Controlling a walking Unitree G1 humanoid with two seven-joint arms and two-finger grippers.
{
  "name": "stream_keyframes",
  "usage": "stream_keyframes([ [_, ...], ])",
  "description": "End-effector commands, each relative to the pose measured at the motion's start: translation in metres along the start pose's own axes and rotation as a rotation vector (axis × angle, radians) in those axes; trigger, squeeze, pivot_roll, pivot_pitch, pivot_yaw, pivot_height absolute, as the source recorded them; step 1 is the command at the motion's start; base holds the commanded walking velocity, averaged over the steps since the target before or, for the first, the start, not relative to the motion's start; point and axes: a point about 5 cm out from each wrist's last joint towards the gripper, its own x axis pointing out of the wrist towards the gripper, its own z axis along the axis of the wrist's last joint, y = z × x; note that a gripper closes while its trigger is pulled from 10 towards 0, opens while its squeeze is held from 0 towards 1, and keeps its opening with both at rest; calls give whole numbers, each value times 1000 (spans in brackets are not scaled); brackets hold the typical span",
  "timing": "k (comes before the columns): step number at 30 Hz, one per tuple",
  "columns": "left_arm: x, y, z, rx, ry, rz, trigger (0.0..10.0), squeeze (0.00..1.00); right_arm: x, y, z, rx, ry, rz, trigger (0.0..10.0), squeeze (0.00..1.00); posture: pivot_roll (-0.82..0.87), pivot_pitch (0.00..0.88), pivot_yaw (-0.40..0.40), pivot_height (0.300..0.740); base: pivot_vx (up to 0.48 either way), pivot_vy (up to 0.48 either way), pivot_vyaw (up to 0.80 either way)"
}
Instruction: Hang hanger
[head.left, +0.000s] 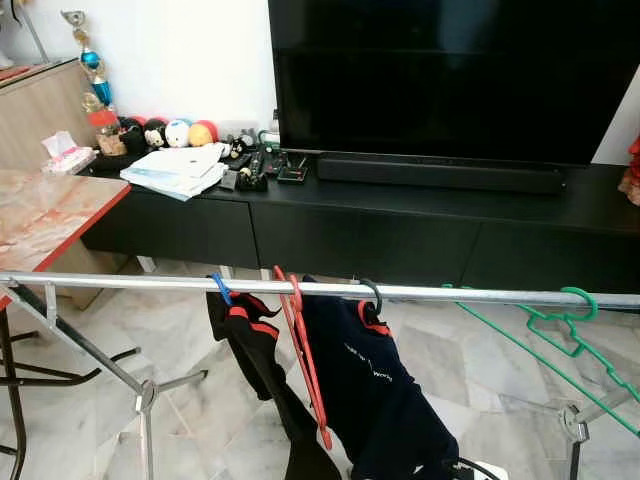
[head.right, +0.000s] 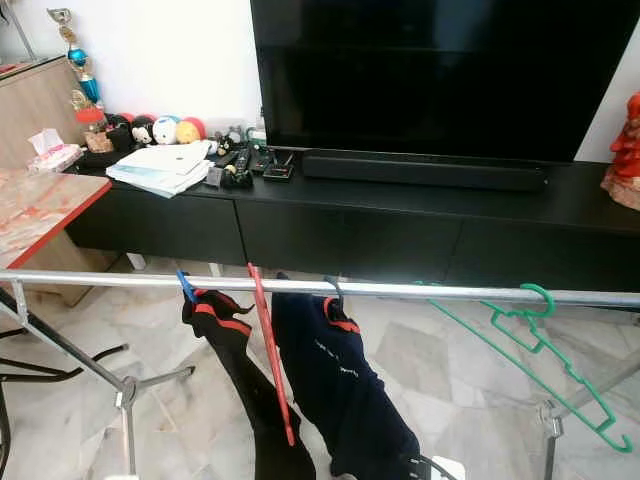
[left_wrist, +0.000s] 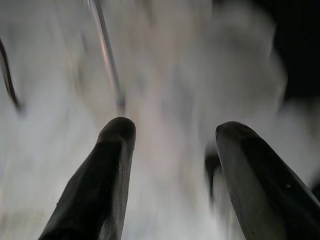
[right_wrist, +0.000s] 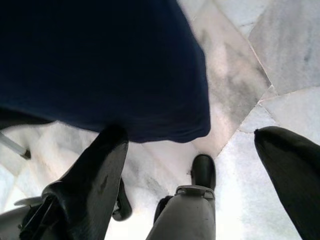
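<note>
Already the thin red plastic hanger (head.left: 305, 365) hangs on the silver metal rail (head.left: 120, 283); both grippers (left_wrist: 172, 135) (right_wrist: 192, 135) gape empty.

hangers (head.left: 300, 350) on rail (head.left: 120, 283) — television (head.left: 450, 75) behind

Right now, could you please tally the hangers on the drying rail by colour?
Blue hanger, carrying a black and red garment: 1
Red hanger, bare: 1
Dark hanger, carrying a navy garment: 1
Green hanger, bare: 1
Total: 4 hangers on the rail.
</note>
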Motion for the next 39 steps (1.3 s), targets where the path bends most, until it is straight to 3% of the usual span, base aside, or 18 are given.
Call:
stream_keyframes([
  [1, 9, 6, 73, -22, -323, -5, 10000, 0, 0, 2, -1, 8, 4, 8, 10000, 0, -53, 0, 67, 740, 0, 0, 0],
  [2, 9, 6, 73, -22, -323, -5, 10000, 0, 0, 2, -1, 8, 4, 8, 10000, 0, -53, 0, 67, 740, 0, 0, 0],
  [4, 5, 4, 88, -29, -434, -19, 10000, 0, 0, 1, 0, 4, 5, 8, 10000, 0, -47, 0, 64, 740, 0, 0, 0],
  [15, -20, -11, 100, -18, -594, -51, 10000, 0, 0, 1, 1, 2, 4, 9, 10000, 0, -41, 0, 61, 740, 0, 0, 0],
  [19, -25, -17, 103, -21, -612, -65, 10000, 0, 0, 1, 1, 1, 3, 12, 10000, 0, -32, 0, 56, 740, 0, 0, 0],
  [28, -29, -26, 117, -23, -629, -100, 10000, 0, 1, 2, 2, 7, -1, 13, 10000, 0, -38, 0, 61, 740, 0, -435, 0],
  [36, -34, -24, 125, -42, -645, -111, 10000, 0, 1, 2, 2, 5, 2, 15, 10000, 0, -32, 0, 58, 740, 0, 0, 0],
  [39, -36, -30, 129, -19, -640, -153, 10000, 0, 1, 2, 1, 5, 2, 16, 10000, 0, -35, 0, 60, 740, 0, 0, 0],
])
